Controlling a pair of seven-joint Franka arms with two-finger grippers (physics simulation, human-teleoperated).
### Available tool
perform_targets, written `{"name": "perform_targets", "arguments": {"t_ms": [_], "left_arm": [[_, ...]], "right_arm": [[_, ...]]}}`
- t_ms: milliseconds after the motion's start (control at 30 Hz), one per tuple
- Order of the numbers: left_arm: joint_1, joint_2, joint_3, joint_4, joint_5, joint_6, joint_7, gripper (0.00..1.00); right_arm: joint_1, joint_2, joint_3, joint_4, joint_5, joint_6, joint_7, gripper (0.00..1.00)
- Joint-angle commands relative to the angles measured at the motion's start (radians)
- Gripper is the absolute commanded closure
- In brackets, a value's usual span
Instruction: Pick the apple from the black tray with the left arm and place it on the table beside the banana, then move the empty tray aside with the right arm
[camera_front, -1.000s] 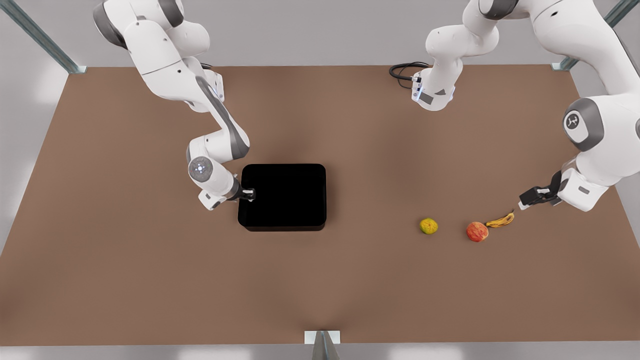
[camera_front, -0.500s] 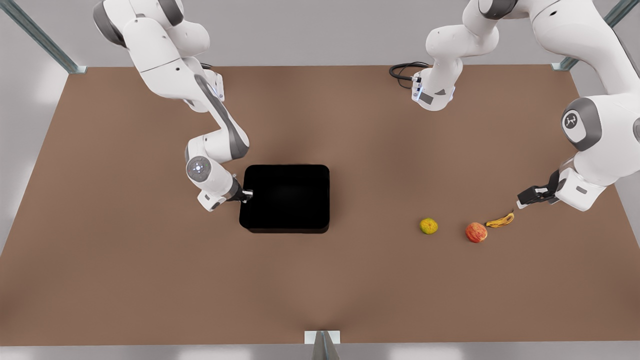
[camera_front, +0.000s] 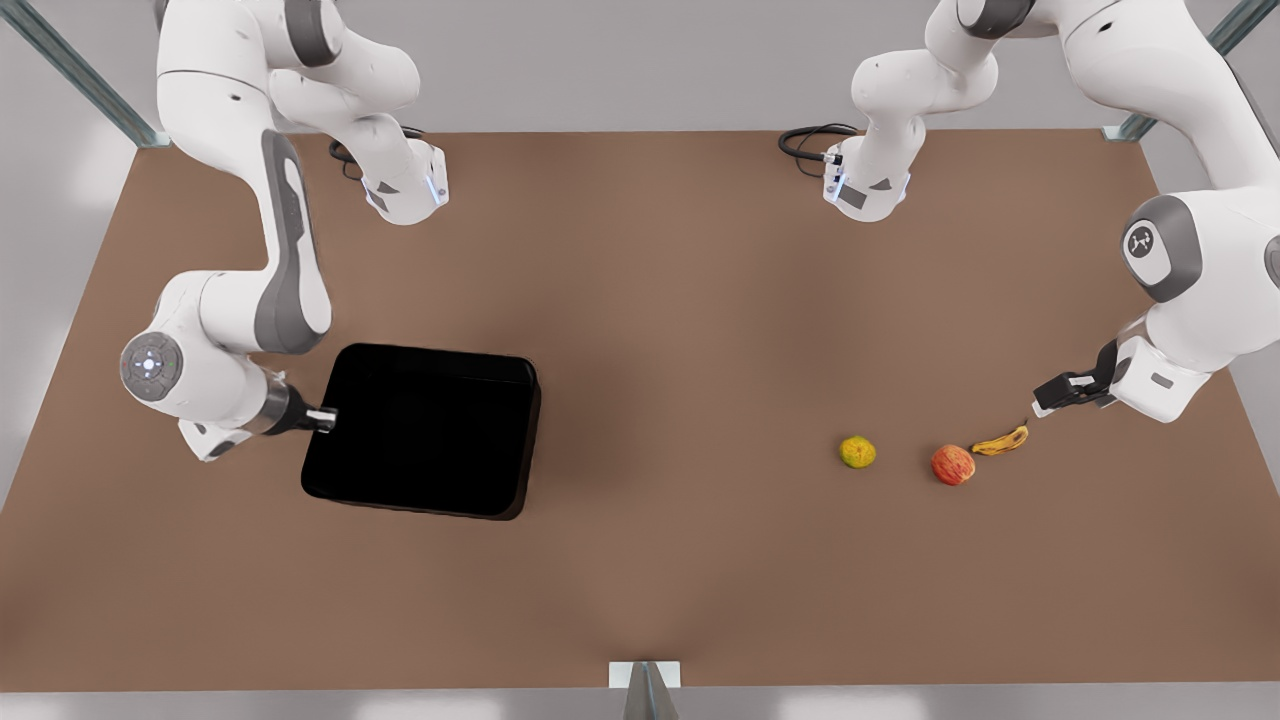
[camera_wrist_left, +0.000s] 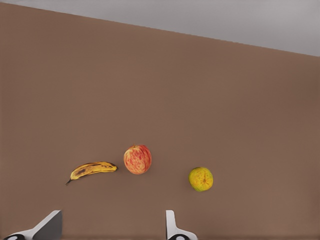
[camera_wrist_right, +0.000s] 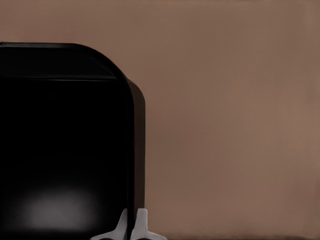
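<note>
Since a second ago, the glossy black rectangular tray (camera_front: 420, 430) with rounded corners and low walls has travelled across the plain matte brown tabletop (camera_front: 640, 590) toward the front view's left and now hangs slightly turned; the fruit has not shifted.

Nearest the front camera, the tray is held up off the table, empty, left of the table's middle in the front view. The right arm's small black two-finger gripper (camera_front: 325, 420) sits at the tray's edge on the front view's left. In the right wrist view its pale fingertips (camera_wrist_right: 131, 227) are pressed together on the tray's thin wall (camera_wrist_right: 131, 165), one on each side.

On the front view's right, three fruits lie in a loose row on the table. A small round yellow-green fruit (camera_front: 857, 452) sits apart toward the centre. The small round red apple (camera_front: 953, 465) with yellowish streaks rests on the tabletop just beside the small curved yellow banana (camera_front: 1001, 441) with brown blotches; they do not touch.

Just beyond the banana, the left arm's black gripper (camera_front: 1045, 407) hangs above the table, holding nothing. In the left wrist view its fingers (camera_wrist_left: 172, 227) stand wide apart.

Farthest back, both white jointed arms rise from bases at the table's far edge.
</note>
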Motion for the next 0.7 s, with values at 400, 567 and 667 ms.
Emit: {"name": "perform_targets", "arguments": {"t_ms": [400, 567, 667], "left_arm": [[-0.017, 0.021, -0.006, 0.057, -0.008, 0.004, -0.024, 0.0], [-0.029, 0.026, -0.006, 0.057, 0.004, 0.004, -0.017, 0.0], [-0.029, 0.027, -0.006, 0.057, 0.004, 0.004, -0.018, 0.0]], "right_arm": [[-0.053, 0.312, -0.229, 0.188, 0.052, -0.056, -0.872, 0.9], [-0.073, 0.372, -0.224, 0.19, 0.055, 0.013, -0.873, 0.79], [-0.073, 0.366, -0.226, 0.191, 0.056, 0.013, -0.867, 0.0]]}}
